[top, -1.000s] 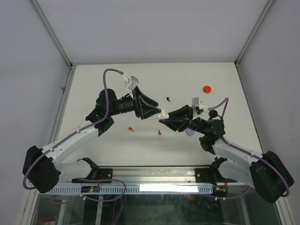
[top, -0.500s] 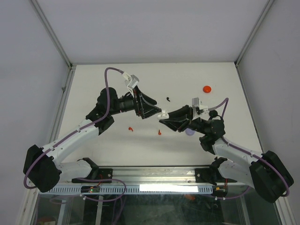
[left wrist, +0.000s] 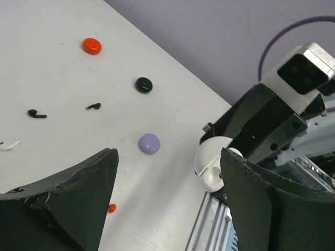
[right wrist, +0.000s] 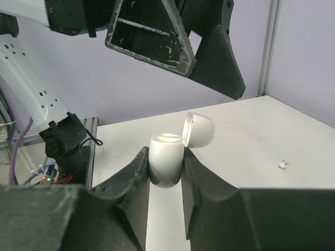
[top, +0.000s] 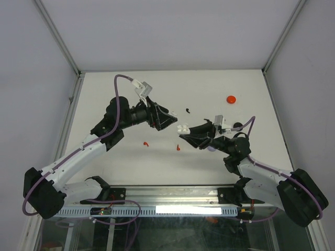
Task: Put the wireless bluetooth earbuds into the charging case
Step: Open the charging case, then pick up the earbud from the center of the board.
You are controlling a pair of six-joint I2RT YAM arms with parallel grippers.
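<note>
My right gripper [right wrist: 166,152] is shut on a white charging case [right wrist: 166,159] and holds it upright above the table, its lid [right wrist: 199,129] hinged open. From above, the case [top: 183,127] hangs between the two arms. My left gripper [left wrist: 167,157] is open with nothing in it, and stands just left of and above the case [left wrist: 211,163]. Loose earbuds lie on the table: two black earbuds [left wrist: 36,113] [left wrist: 93,106], a white earbud [left wrist: 9,146] and a red earbud [left wrist: 111,208]. Two red earbuds [top: 146,143] [top: 178,148] show from above.
Three closed round cases sit on the table: a red case [left wrist: 91,46], a black case [left wrist: 143,84] and a lilac case [left wrist: 149,143]. The lilac case [top: 211,148] lies under the right arm. A metal rail [top: 172,193] runs along the near edge.
My left gripper has opened wider and drawn back to the left, away from the case. The right gripper, still holding the case, has shifted slightly.
</note>
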